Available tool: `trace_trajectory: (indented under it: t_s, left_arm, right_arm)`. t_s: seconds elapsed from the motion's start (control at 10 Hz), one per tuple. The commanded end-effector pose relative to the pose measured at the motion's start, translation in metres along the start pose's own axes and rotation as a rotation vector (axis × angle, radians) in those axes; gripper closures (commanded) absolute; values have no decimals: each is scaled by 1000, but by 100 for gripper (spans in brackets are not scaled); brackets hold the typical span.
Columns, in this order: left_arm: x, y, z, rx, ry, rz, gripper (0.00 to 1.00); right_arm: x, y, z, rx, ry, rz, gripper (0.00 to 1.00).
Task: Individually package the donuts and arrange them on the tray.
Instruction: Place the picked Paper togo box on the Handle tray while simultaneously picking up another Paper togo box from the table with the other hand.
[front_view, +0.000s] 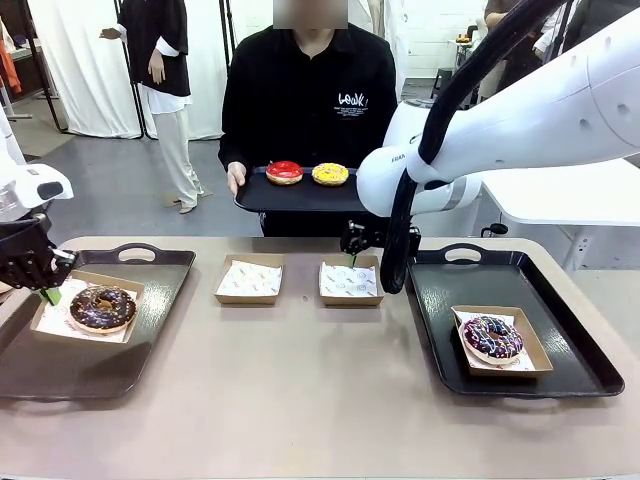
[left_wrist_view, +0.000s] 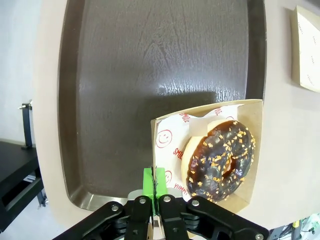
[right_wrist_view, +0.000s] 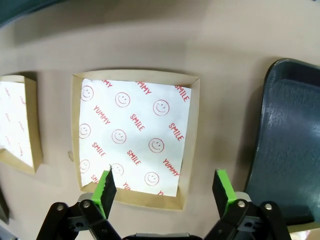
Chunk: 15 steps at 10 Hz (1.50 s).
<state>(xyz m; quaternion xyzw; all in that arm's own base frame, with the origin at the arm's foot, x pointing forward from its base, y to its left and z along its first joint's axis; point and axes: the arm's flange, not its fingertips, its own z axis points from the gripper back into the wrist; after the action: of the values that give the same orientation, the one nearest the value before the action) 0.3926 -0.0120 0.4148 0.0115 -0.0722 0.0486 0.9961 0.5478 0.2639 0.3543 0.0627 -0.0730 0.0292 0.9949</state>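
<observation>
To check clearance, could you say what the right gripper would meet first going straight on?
The right gripper would probably meet the empty paper-lined box, near its closer rim; depth is unclear.

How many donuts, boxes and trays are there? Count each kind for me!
Donuts: 4
Boxes: 4
Trays: 3
Total: 11

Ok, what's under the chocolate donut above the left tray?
The chocolate donut sits in a shallow cardboard box lined with smiley-print paper, held above the left tray. The donut covers the paper's middle. The left gripper pinches the box's edge.
</observation>
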Motion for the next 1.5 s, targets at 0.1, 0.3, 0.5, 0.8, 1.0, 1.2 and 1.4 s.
trace_trajectory:
  t_s: [0.1, 0.3, 0.5, 0.8, 1.0, 1.2, 1.4]
  left_arm:
    - [-27, -5, -28, 13, 3, 14, 99]
    - [-27, -6, -33, 15, 3, 17, 99]
    - [-27, -7, -40, 23, 10, 10, 99]
    - [-34, -5, -44, 6, 38, -85, 99]
    - [-37, 0, -44, 25, 32, -110, 99]
    - [-39, 2, -49, 50, 38, -133, 99]
    - [-40, 1, -52, 49, 44, -135, 99]
  right_arm:
    - [-5, 14, -11, -108, -19, 33, 0]
    - [-5, 15, -13, -108, -9, 35, 0]
    - [-5, 13, -15, -101, -4, 28, 0]
    - [-5, 12, -16, -95, 5, 26, 0]
    - [-5, 10, -16, -90, 9, 21, 0]
    - [-5, 9, -16, -87, 11, 18, 0]
    - [-4, 8, -17, -83, 12, 12, 0]
